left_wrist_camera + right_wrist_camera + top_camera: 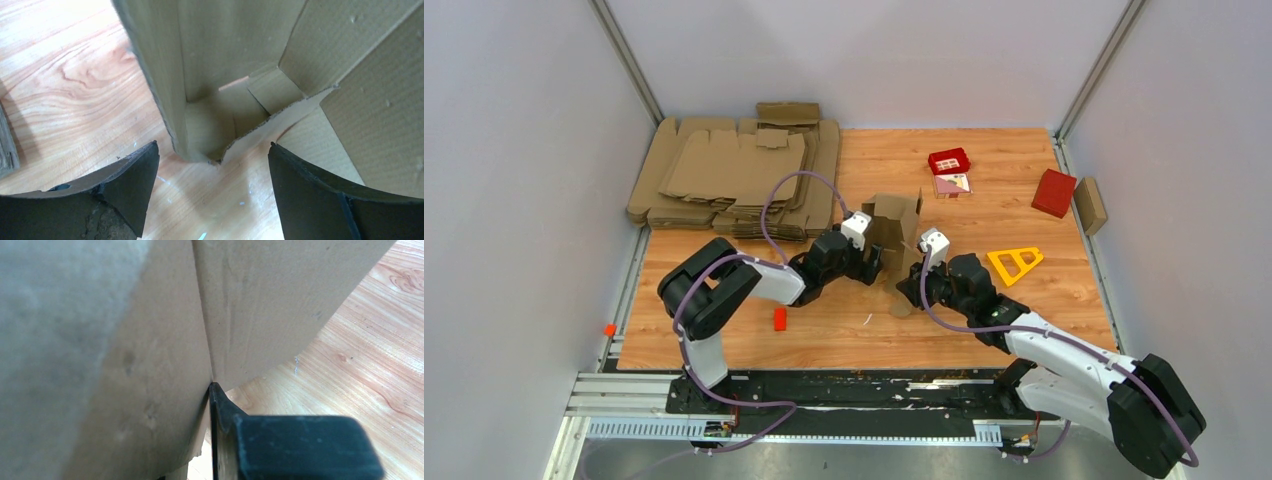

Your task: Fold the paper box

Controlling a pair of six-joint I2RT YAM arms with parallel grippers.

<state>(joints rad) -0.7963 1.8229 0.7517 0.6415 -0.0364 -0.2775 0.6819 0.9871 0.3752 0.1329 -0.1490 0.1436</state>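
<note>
The paper box (894,222) is a brown cardboard piece, partly folded, standing upright mid-table between my two grippers. My left gripper (876,262) sits just left of it. In the left wrist view this gripper (212,167) is open and empty, and the box's open inside and flaps (225,75) stand just beyond its fingertips (135,175). My right gripper (911,283) is at the box's near right side. In the right wrist view one finger (220,410) lies tight against a cardboard panel (165,340). That panel hides the other finger.
A pile of flat cardboard blanks (734,175) lies at the back left. Two red boxes (949,160) (1054,192), a card (952,185), a yellow triangle frame (1014,262) and a brown block (1090,205) are on the right. A small red piece (779,318) lies near the front.
</note>
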